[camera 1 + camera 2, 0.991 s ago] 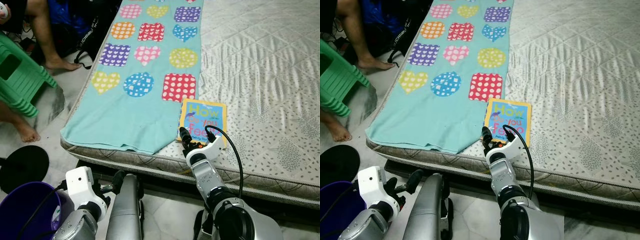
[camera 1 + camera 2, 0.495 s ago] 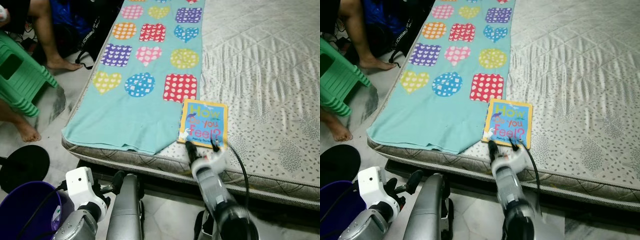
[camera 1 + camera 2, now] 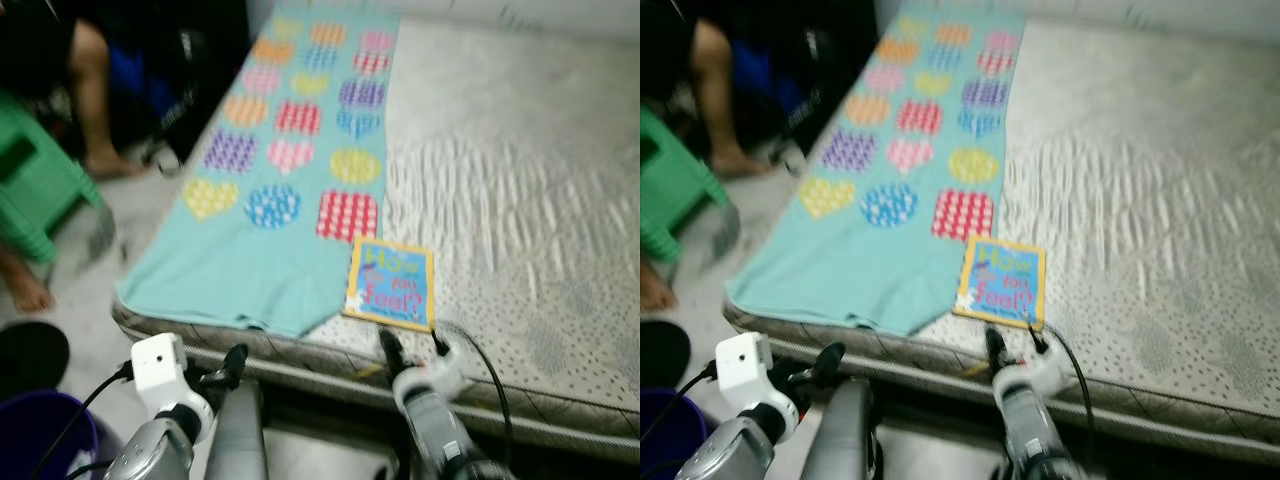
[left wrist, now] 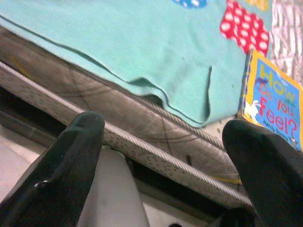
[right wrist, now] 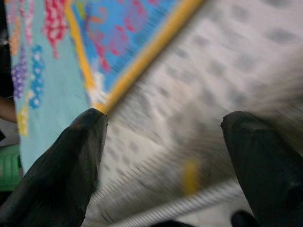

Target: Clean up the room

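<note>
- Since a moment ago my right hand [image 3: 411, 345] has drawn back off the book [image 3: 391, 284]: it was over the cover's near edge, and now it sits just short of it, above the mattress border, while my whole view has tilted up and blurred.
- Its two black fingers [image 5: 61, 165] are spread wide with nothing between them; the right wrist view looks past them at the book's yellow edge and the speckled mattress [image 3: 520, 200].
- I judge the hand is drawing away from the book, leaving it lying flat on the mattress.
- My left hand [image 3: 232, 358] hangs low in front of the bed's side, fingers [image 4: 71, 161] also spread and empty, pointing at the mattress edge and the hanging corner of the towel [image 3: 270, 210].
- That turquoise towel with dotted hearts and circles lies lengthwise along the left of the mattress, and the book rests just beside its near right corner.
- Further left, a purple bin [image 3: 45, 440] stands on the floor by my left arm, probably where clutter goes.
- Beyond it are a green stool [image 3: 35, 185] and a person's bare legs [image 3: 85, 110], well apart from my hands.
</note>
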### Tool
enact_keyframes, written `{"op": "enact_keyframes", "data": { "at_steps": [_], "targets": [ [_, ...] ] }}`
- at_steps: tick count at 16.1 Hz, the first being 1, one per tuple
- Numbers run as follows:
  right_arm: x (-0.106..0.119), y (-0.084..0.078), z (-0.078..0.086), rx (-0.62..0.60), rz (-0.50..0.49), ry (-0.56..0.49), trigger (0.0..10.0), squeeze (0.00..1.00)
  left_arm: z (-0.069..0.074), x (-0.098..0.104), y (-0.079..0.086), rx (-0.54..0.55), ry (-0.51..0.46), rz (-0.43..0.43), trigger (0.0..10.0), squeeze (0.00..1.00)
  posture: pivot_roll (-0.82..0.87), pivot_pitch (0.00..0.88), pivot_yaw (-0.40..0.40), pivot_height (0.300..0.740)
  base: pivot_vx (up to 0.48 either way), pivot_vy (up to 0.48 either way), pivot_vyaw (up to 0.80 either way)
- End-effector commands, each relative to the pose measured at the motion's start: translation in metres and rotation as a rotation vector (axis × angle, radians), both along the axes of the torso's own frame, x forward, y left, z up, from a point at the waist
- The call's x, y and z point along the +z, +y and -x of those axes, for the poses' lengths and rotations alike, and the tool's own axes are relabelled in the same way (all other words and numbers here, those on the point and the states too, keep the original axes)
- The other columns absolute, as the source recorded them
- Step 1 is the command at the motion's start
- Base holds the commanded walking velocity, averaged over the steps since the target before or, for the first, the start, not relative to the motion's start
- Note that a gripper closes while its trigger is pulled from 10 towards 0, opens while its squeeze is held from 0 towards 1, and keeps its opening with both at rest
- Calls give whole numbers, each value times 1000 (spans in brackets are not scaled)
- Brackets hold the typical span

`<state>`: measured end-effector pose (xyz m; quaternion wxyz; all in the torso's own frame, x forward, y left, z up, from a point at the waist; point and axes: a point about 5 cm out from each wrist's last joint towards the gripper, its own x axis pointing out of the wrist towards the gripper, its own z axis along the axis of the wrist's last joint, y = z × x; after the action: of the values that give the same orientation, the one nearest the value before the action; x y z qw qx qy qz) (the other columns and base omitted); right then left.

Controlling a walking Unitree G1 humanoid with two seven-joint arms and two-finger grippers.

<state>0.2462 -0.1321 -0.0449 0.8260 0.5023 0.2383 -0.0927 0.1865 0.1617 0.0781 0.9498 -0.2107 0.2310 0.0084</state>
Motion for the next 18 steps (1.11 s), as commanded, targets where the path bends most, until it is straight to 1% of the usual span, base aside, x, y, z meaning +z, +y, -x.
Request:
{"op": "enact_keyframes", "data": {
  "at_steps": [1,18],
  "targets": [
    [120,180,-60,288,-280,-278,10000,0,3,-2,3,11,13,-12,10000,0,328,250,97,601,0,0,0],
    [120,180,-60,288,-280,-278,10000,0,3,-2,3,11,13,-12,10000,0,328,250,97,601,0,0,0]
  ]
}}
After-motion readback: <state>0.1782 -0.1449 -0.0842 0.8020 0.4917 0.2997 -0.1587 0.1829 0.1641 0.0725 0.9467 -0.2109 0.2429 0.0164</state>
